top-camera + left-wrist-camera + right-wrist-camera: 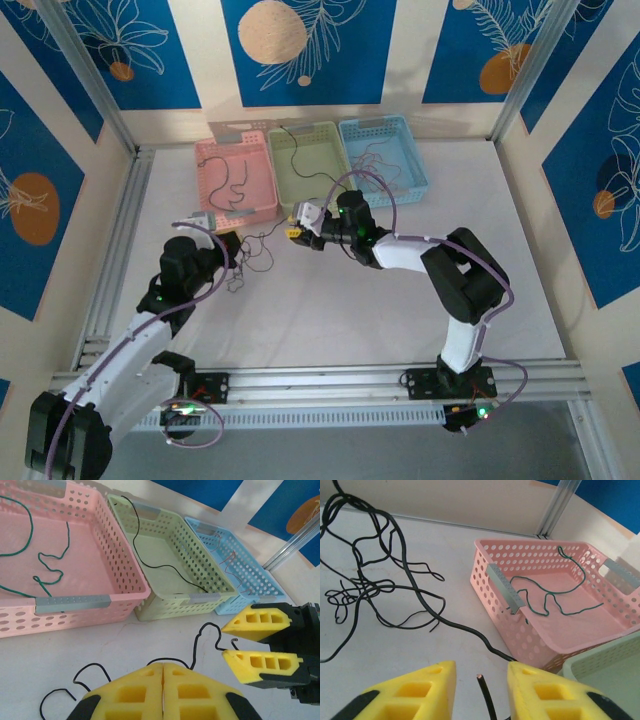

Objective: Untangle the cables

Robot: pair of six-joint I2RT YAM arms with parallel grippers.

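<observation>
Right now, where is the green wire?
The green wire lies loose inside the pink basket, the leftmost of three at the far side of the table in the overhead view, right beside the pale green basket.

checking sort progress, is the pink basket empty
No, a green cable lies in loops on the floor of the pink basket.

White table [350, 310] under pink basket [237, 180], green basket [308, 160], blue basket [385, 158], dark cables [357, 587]
</observation>
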